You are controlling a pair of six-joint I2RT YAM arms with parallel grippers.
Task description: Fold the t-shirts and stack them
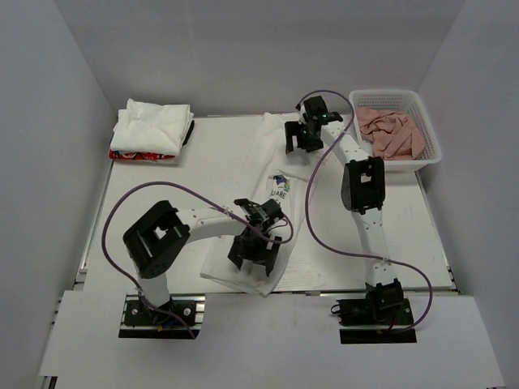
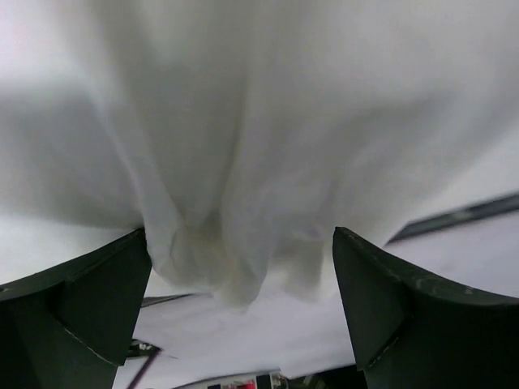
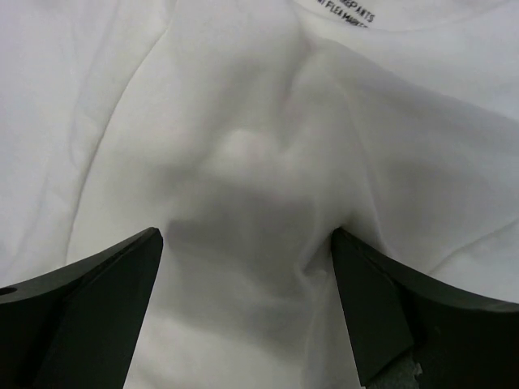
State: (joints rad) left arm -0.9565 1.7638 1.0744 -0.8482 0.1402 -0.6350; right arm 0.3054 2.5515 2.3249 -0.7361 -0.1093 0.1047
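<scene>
One white t-shirt (image 1: 272, 158) lies in a long strip down the middle of the table, with a small colourful print (image 1: 280, 188) showing. My left gripper (image 1: 253, 258) is over its near end, open, with a bunched ridge of the cloth (image 2: 243, 203) between the wide-apart jaws (image 2: 239, 235). At the shirt's far end my right gripper (image 1: 302, 139) also stands open (image 3: 245, 235), its jaws on either side of a raised fold of white fabric (image 3: 243, 146) just below the neck lettering (image 3: 345, 12). A folded stack of t-shirts (image 1: 150, 126) lies at the back left.
A white basket (image 1: 430, 146) holding salmon-pink cloths (image 1: 393, 130) stands at the back right, beside the right arm. White walls close in the table (image 1: 162, 203) on the left, back and right. Purple cables loop over both arms.
</scene>
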